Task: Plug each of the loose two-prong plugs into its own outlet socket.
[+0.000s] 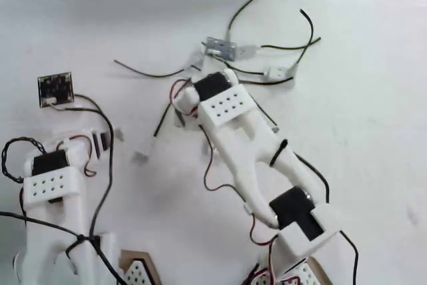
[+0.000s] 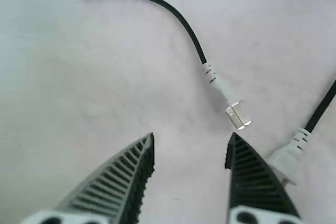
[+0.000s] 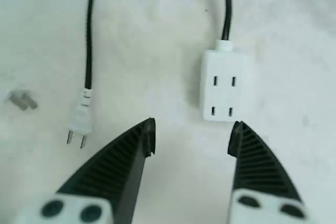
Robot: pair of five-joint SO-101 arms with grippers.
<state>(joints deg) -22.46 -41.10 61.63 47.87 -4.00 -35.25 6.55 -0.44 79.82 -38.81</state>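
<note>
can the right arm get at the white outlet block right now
Probably yes: the right gripper is open and the outlet block lies just ahead of it, with nothing between them.

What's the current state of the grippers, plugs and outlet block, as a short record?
left gripper: fingers open, empty, over the table
right gripper: fingers open, empty
short-cord plug: loose, just ahead of the left gripper, prongs bare
second plug: loose, beside one left finger
plug near outlet block: loose, apart from the block
outlet block: flat on the table, both sockets empty
progress: none of these plugs inserted yet
</note>
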